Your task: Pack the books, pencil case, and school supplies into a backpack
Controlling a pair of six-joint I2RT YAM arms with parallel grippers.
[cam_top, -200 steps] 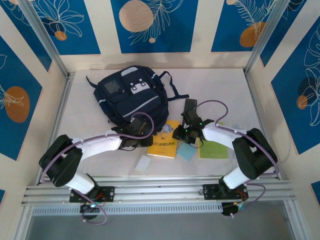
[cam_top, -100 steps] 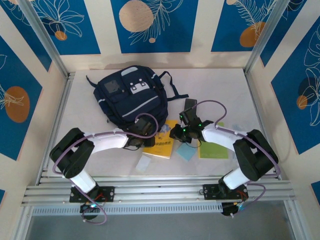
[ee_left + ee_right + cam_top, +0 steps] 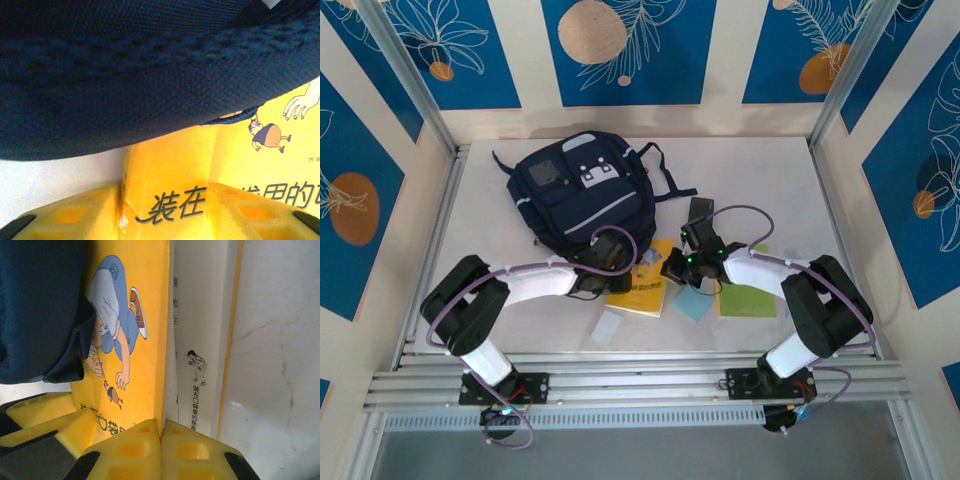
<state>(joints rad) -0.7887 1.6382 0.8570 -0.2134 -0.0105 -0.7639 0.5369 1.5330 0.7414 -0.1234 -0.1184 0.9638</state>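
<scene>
1. Yellow book [image 3: 648,285] lies at lower centre of the top view. The lower edge of the backpack [image 3: 582,195] overlaps its upper-left corner. The backpack lies flat at upper left of centre, straps trailing right.
2. Right gripper [image 3: 161,437]: fingers clenched together and pinching the cover, whose free edge runs straight into their seam. A white inner page shows beside it.
3. Left gripper [image 3: 167,212]: fingers stand apart with the book's corner between them and navy fabric overhanging just above. Cannot tell whether they press on it.
4. Green book [image 3: 748,300] is right of the yellow one, partly under the right arm. Light-blue pad [image 3: 693,305] sits between the two books. White piece [image 3: 608,328] is at lower left, apart from the yellow book. Pencil case [image 3: 700,210] is just above the right gripper, near a strap.
5. Open room: bare table [image 3: 770,180] at upper right, plus a narrow strip along the left edge.
6. The tabletop is off-white with faint marks. An aluminium rail [image 3: 640,385] runs along the near edge. The walls are cream with blue leaf-print panels.
</scene>
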